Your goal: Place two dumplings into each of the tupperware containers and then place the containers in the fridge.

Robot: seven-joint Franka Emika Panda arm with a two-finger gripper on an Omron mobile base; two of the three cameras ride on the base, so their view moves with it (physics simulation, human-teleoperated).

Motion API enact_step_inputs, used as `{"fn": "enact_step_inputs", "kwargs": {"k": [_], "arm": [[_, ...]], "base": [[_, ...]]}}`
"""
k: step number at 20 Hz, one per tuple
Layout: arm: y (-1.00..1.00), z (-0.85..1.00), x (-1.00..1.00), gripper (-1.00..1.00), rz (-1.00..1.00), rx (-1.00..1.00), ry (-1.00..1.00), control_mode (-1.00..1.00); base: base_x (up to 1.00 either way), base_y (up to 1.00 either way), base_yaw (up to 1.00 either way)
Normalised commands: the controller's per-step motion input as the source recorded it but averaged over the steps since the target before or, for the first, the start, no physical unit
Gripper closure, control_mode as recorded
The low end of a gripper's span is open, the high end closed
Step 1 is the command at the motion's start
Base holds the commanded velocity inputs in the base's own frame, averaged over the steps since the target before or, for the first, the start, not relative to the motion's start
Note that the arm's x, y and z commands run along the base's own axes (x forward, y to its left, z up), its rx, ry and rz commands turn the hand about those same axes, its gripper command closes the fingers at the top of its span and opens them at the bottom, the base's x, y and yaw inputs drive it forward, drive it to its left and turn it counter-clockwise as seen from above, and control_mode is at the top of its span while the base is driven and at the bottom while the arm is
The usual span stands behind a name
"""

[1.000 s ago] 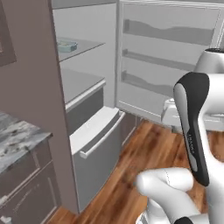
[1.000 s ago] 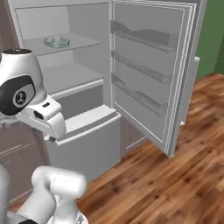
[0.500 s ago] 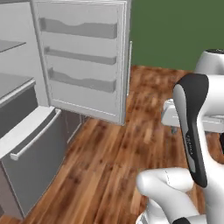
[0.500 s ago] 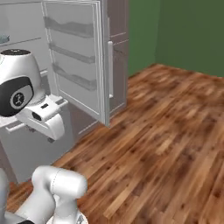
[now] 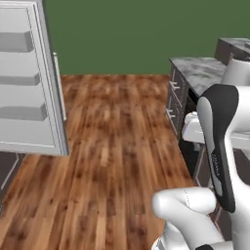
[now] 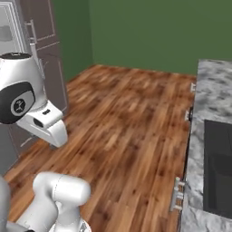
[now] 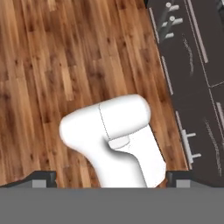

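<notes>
The fridge's open white door (image 5: 29, 83) with its racks stands at the left edge of the left base view. The dumplings and the tupperware containers are out of view. In the hand view my gripper (image 7: 111, 178) points down at the wooden floor. Its two dark fingertips (image 7: 43, 177) sit far apart at the bottom corners with nothing between them, so it is open and holds nothing. The arm is folded close over the base.
A wooden floor (image 5: 117, 136) stretches to a green wall (image 5: 136, 34). A grey marble counter (image 6: 215, 90) with a black cooktop (image 6: 219, 158) and dark handled drawers (image 5: 176, 97) runs along the right. Dark tall cabinets (image 6: 45, 41) stand at the left.
Both base views have swung right, away from the fridge's shelves towards the floor, green wall and counter: the base has turned. The arm's pose and the open gripper are unchanged.
</notes>
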Motion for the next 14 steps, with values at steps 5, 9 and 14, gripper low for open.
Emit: {"fn": "enact_step_inputs", "kwargs": {"k": [5, 9, 14], "arm": [[0.0, 0.0, 0.0, -1.0, 0.0, 0.0, 0.0, 1.0], [0.0, 0.0, 0.0, -1.0, 0.0, 0.0, 0.0, 1.0], [0.0, 0.0, 0.0, -1.0, 0.0, 0.0, 0.0, 1.0]], "base": [[1.0, -0.3, 0.0], [1.0, -0.17, 0.0], [1.0, -0.02, 0.0]]}}
